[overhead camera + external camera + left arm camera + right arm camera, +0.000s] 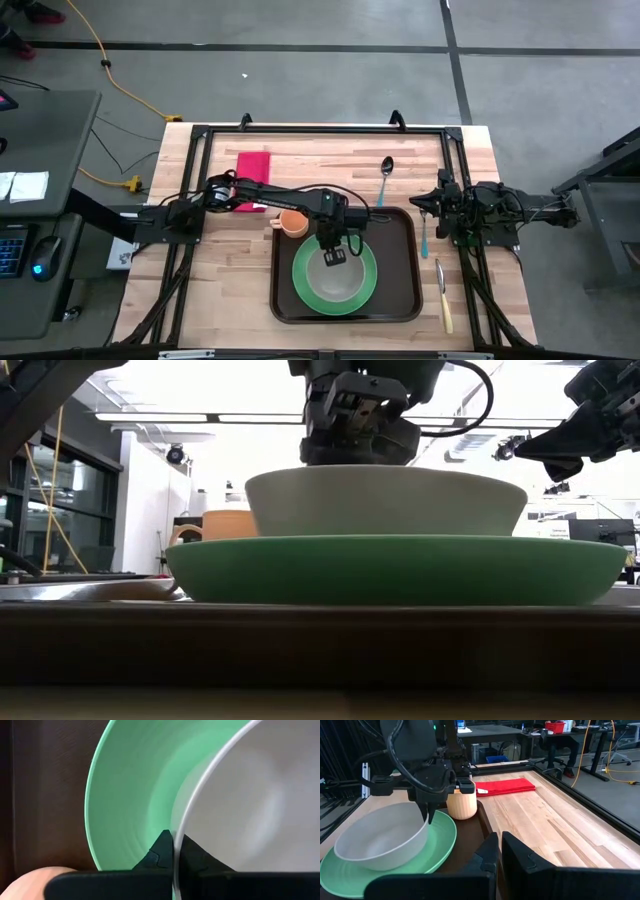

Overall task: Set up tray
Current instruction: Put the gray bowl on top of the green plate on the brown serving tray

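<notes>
The dark brown tray [400,300] lies at the middle of the table, toward the near edge. A round green plate [303,285] sits in it, with a pale bowl [342,278] on the plate. A tan cup [292,222] stands in the tray's far left corner. My left gripper [334,256] reaches over the tray and is shut on the bowl's far rim. My right gripper [428,205] hovers beside the tray's far right corner, with its fingers [487,854] shut on nothing. My left gripper [173,852] pinches the bowl's rim [176,827] on its far side, one finger [197,857] inside the bowl and the other outside. The fingers come from above, pointing down [427,815]. The bowl [380,837] sits on the green plate [442,842], roughly upright.
A red napkin [253,166] lies near the far left of the table, and a spoon [385,172] lies beyond the tray. A blue-handled utensil [425,236] and a pale-handled knife [443,297] lie right of the tray. Black frame rails run along the table's edges.
</notes>
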{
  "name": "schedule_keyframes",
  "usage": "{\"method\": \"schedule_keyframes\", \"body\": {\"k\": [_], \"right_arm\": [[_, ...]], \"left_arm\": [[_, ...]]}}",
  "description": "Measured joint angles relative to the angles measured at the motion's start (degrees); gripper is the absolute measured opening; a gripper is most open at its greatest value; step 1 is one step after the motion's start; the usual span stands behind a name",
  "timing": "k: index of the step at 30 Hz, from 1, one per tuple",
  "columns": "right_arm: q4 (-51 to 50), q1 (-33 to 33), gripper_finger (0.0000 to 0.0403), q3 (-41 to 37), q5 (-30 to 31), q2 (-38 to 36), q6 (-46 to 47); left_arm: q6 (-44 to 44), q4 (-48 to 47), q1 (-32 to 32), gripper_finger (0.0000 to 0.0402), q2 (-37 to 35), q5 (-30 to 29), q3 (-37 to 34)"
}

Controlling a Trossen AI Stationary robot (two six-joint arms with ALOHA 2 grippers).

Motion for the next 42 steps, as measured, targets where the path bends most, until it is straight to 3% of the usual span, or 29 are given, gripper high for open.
{"method": "schedule_keyframes", "body": {"k": [6, 13, 19, 42], "right_arm": [[0.00, 0.01, 0.0000, 0.00, 0.00, 0.02, -0.04], [0.00, 0.00, 0.0000, 0.00, 0.00, 0.02, -0.04], [0.00, 0.00, 0.0000, 0.00, 0.00, 0.02, -0.13], [0.00, 0.01, 0.0000, 0.00, -0.01, 0.04, -0.02]], "left_arm": [[0.10, 0.04, 0.00, 0.0023, -0.02, -0.97, 0.00], [0.11, 0.07, 0.00, 0.0080, -0.02, -1.57, 0.00], [0.18, 0.07, 0.00, 0.0105, -0.02, -1.67, 0.00], [0.54, 0.13, 0.00, 0.0113, -0.07, -1.29, -0.02]]}}
